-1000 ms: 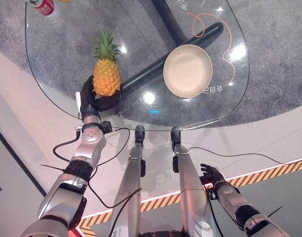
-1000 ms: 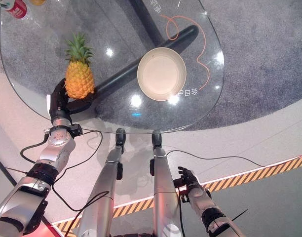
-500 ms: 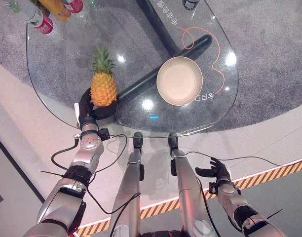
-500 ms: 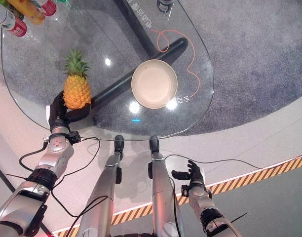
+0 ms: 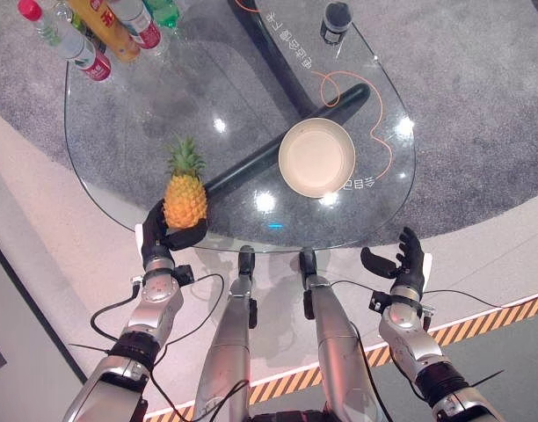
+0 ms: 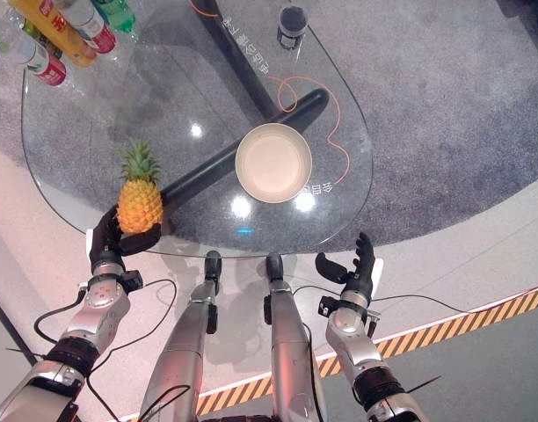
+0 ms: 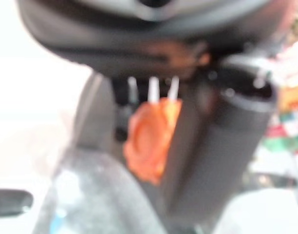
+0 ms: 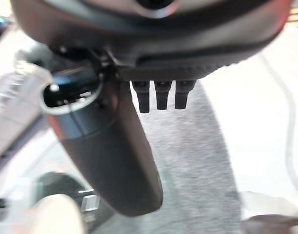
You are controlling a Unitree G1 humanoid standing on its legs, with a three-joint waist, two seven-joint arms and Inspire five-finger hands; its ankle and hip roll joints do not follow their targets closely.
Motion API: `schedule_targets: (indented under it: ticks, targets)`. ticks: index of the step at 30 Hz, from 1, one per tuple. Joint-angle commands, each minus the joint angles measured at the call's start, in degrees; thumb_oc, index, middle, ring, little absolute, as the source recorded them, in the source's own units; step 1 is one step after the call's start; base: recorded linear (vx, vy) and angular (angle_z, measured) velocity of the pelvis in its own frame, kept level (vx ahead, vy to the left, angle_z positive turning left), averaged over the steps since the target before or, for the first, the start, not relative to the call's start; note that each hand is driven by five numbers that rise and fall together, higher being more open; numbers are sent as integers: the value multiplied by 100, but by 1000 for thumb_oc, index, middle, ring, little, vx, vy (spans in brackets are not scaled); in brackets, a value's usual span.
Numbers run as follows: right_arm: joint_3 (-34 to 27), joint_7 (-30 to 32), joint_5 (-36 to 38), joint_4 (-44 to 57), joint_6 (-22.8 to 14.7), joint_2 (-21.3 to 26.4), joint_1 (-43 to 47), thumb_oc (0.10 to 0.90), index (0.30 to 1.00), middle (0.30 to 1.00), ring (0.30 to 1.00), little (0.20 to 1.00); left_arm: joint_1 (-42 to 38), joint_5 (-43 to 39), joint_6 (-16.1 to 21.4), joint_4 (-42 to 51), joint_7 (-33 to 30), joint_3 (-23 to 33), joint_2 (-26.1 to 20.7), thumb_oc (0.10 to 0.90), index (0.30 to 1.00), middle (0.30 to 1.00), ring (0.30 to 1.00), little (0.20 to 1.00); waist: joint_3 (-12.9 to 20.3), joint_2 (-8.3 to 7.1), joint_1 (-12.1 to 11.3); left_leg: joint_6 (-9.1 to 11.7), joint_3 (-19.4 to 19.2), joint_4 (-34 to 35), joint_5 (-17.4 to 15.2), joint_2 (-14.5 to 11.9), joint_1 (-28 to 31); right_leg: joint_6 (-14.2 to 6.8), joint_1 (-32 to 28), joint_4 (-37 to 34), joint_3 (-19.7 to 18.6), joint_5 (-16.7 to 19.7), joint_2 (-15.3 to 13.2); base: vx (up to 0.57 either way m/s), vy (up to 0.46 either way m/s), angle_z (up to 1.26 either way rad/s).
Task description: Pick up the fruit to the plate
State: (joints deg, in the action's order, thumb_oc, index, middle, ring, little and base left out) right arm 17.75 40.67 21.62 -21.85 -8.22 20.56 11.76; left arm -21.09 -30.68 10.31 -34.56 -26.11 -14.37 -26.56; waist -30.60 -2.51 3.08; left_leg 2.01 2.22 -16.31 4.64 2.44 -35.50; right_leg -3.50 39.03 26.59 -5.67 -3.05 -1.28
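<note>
Pineapple (image 5: 185, 199), orange-yellow with green crown, on its side, apparently clasped by left hand (image 5: 155, 242).

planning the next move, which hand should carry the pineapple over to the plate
Left. The left hand already has its fingers curled round the pineapple at the table's near edge; the right hand hangs open off the table, short of the plate.

1 pineapple (image 5: 185, 194), 1 plate (image 5: 316, 158), 1 glass table (image 5: 128, 132). 1 dark cup (image 5: 336, 21) at far edge. Bottles (image 5: 111, 31) clustered at far left corner: approx 5, partly cut off, exact no. unclear. 1 orange line printed on the tabletop.
</note>
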Motion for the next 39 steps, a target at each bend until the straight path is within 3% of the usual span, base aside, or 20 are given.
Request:
schedule_targets:
  ticks: [1,9,21,29,34,39]
  targets:
    - [-384,215,-635,1011,-386,465,-430,800,900,900,900,900,44,388,504,555,-200,483,14,100,300,300,300,200,80,92,-5,-231,-258,-649,-805,424,61,-119,-475,-900,321,364,85,-2,31,0]
    - [-450,-335,-823,2211,-287,601,-364,800,900,900,900,900,334,559,627,1176,-147,616,51,100,300,300,300,200,80,132,-27,-238,-251,-592,-795,435,204,-122,-627,-926,331,304,57,0,0,0]
    - [-148,-1959,-644,3709,-438,658,98,800,900,900,900,900,547,1004,1071,3077,-119,599,-60,100,300,300,300,200,80,174,-209,-238,-195,-517,-743,492,241,-133,-774,-1050,435,282,-7,-3,-7,1]
    - [84,-2146,-240,3967,-570,588,566,800,900,900,900,900,368,1503,1359,3752,-123,488,-201,100,300,300,300,200,80,162,-342,-233,-124,-517,-748,518,278,-129,-848,-1055,525,257,-22,-6,-33,4]
    - [271,-2123,29,3982,-723,478,903,800,900,900,900,900,152,1682,1260,3886,-31,317,-369,100,300,300,300,200,80,156,-415,-204,-86,-526,-748,527,313,-133,-905,-1054,569,251,-35,-2,-32,8]
    - [408,-2082,797,3931,-828,307,1143,800,900,900,900,900,12,1614,1124,3856,111,131,-480,100,300,300,300,200,80,164,-462,-190,-70,-554,-761,540,350,-145,-944,-1036,597,248,-53,0,0,0]
